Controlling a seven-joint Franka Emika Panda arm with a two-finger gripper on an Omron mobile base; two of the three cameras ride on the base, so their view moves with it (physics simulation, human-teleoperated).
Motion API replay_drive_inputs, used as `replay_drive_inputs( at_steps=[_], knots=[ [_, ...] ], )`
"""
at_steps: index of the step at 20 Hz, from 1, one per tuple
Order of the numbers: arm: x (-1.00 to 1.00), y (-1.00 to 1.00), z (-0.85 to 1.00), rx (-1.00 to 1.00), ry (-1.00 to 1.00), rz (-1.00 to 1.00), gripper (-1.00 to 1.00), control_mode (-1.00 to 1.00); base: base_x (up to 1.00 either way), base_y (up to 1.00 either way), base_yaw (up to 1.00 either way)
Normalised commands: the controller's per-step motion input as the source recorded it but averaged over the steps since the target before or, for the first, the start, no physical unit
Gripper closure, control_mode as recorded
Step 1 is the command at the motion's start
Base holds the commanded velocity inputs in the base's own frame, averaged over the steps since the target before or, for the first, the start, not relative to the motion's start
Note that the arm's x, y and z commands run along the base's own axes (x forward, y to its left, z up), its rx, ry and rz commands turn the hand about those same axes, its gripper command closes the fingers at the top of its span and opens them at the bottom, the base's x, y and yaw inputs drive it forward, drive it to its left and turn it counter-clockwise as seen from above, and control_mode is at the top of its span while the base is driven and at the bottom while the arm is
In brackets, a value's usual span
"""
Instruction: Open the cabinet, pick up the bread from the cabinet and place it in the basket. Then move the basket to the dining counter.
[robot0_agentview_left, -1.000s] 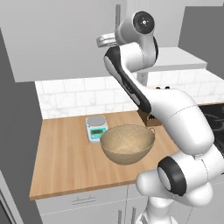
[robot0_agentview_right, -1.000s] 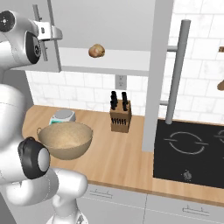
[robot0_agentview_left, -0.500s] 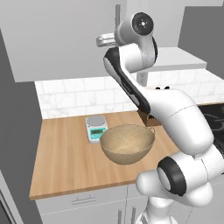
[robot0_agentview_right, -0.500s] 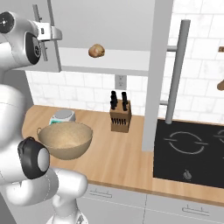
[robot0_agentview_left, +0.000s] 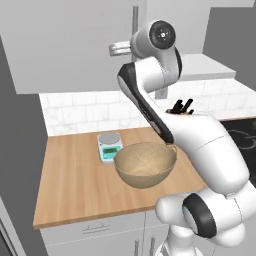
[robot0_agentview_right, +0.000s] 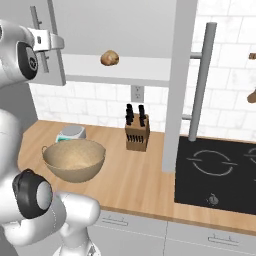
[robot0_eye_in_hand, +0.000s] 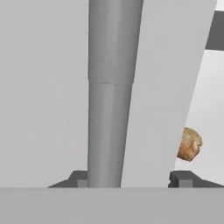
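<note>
hand (robot0_eye_in_hand: 131, 180): we set our tips either side of the left door's bar handle (robot0_eye_in_hand: 113, 92), not yet clamped on it for the pull.
bread (robot0_agentview_right: 109, 58): on the cabinet (robot0_agentview_right: 120, 69) shelf, at 3 o'clock of the handle.
basket (robot0_agentview_right: 74, 159): waiting on the counter (robot0_agentview_right: 125, 175) below.

I stand in a home kitchen: a wooden countertop (robot0_agentview_right: 150, 175) with a knife block (robot0_agentview_right: 137, 133), a black hob (robot0_agentview_right: 215, 172), white tile backsplash (robot0_agentview_right: 90, 107), and grey wall cabinet (robot0_agentview_left: 65, 45) overhead.
</note>
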Motion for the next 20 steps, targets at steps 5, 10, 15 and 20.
replay_drive_inputs(
  at_steps=[5,10,15,20],
  knots=[
    [-1.00,0.58,0.01,0.00,-0.05,-0.05,1.00,-1.00,0.00,0.00,0.00],
    [-1.00,0.79,0.07,0.00,0.00,-0.06,1.00,-1.00,0.00,0.00,0.00],
    [-1.00,0.97,0.03,0.00,0.00,-0.01,1.00,-1.00,0.00,0.00,0.00],
    [-0.80,0.77,0.00,0.00,0.00,0.00,-1.00,-1.00,0.00,0.00,0.00]
  ],
)
